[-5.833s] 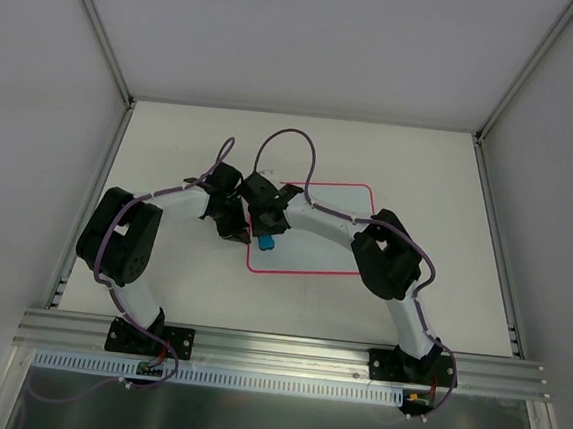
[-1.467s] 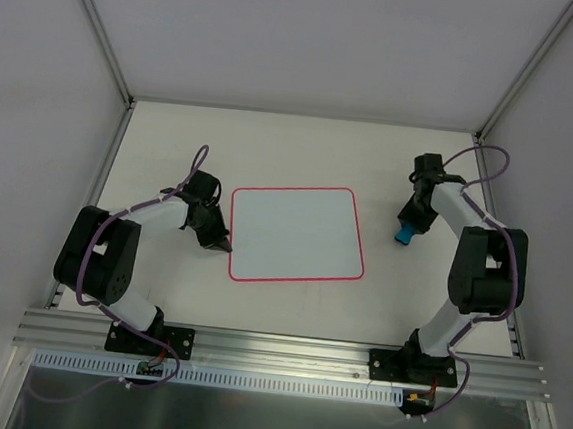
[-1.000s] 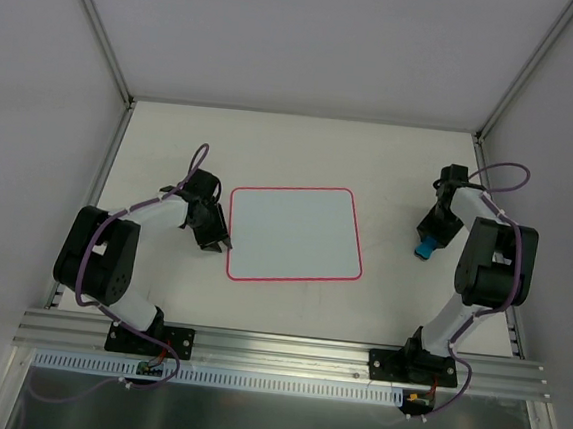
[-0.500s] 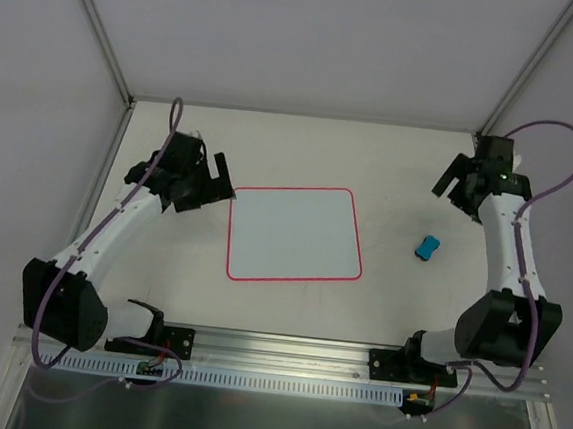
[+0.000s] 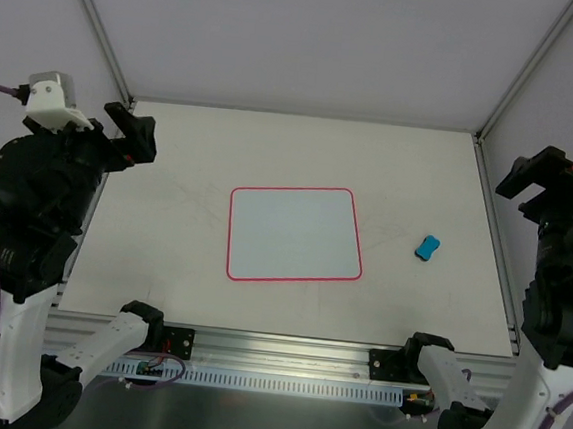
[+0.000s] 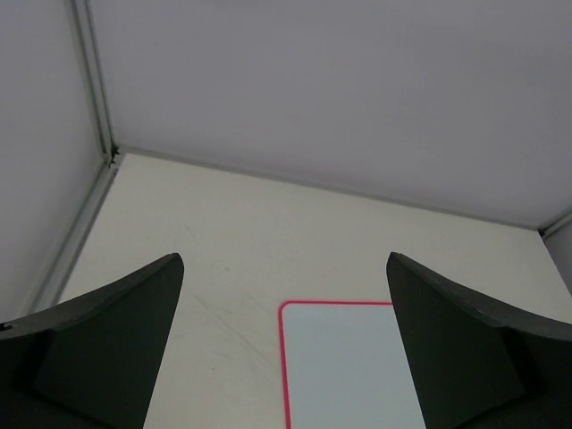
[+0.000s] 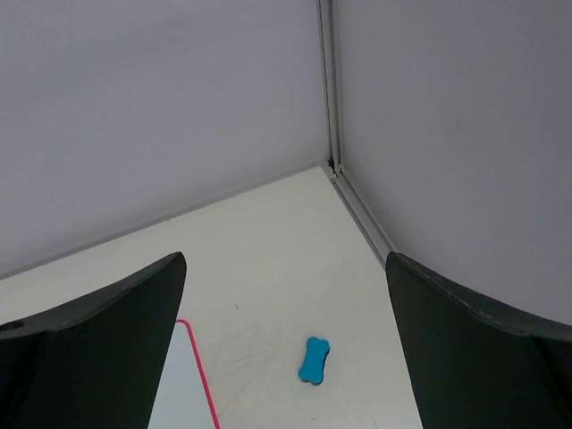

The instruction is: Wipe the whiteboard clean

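The whiteboard [image 5: 295, 233] lies flat mid-table, white with a thin red-pink rim and no marks on it. One of its corners [image 6: 344, 371] shows in the left wrist view, and a strip of its rim [image 7: 188, 384] in the right wrist view. A small blue eraser [image 5: 426, 248] lies on the table to its right, also between the right fingers' view [image 7: 313, 359]. My left gripper [image 5: 133, 133] [image 6: 284, 259] is raised high at the far left, open and empty. At the far right, my right gripper [image 5: 537, 178] [image 7: 284, 259] is raised as well, open and empty.
Grey walls with metal corner posts [image 5: 100, 28] close the table on three sides. An aluminium rail [image 5: 285, 350] with both arm bases runs along the near edge. Faint smudges mark the table left of the board [image 6: 214, 313].
Both grippers have opened and both arms have lifted up and out to the sides. The right gripper let go of the blue eraser, which now lies right of the board.
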Available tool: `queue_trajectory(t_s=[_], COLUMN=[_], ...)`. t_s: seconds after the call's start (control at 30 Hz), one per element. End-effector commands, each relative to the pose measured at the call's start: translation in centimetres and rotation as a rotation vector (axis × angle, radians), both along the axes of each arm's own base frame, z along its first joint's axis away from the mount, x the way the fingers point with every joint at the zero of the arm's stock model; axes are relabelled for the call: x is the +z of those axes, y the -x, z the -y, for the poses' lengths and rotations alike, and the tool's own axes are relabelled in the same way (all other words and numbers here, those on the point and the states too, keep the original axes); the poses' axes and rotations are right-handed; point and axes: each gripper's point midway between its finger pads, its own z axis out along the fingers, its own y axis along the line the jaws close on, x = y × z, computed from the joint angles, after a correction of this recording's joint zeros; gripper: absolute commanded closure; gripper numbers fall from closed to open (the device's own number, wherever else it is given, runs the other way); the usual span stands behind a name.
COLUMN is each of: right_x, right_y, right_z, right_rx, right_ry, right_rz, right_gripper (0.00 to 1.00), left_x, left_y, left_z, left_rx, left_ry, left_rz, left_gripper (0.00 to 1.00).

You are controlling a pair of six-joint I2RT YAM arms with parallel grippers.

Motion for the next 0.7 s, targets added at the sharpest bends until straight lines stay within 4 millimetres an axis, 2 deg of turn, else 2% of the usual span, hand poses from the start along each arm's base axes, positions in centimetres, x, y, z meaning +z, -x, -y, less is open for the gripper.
queue_trajectory(t_s=[0.0,0.03,0.1,0.2,0.37,0.67], right_x=[1.7,2.4,2.9,2.9,2.1,2.5], right_y=[1.5,2.5,3.3,4.3,4.5,4.6], right_z=[-0.7,-1.1,-1.4,-1.6,-2.0,-2.2], right_rx=[0.049,0.068,0.084,0.099,0.119,0.13], right_ry=[0.091,0.118,0.142,0.17,0.177,0.186], right_rz=[0.056,0.095,0.127,0.154,0.16,0.176], right_gripper=[0.01,0.01,0.01,0.01,0.01,0.01], left_x=[1.5,2.0,2.6,3.1,3.8,3.7], left_y=[1.8,2.5,3.4,4.6,6.3,7.2], left_z=[-3.1,-3.4,-3.8,-4.3,-4.9,-5.3], left_rx=[0.11,0.118,0.125,0.135,0.142,0.155], left_ry=[-0.114,-0.114,-0.121,-0.123,-0.11,-0.103], left_rz=[0.032,0.053,0.076,0.103,0.148,0.161], left_gripper=[0.01,0.01,0.01,0.01,0.01,0.01])
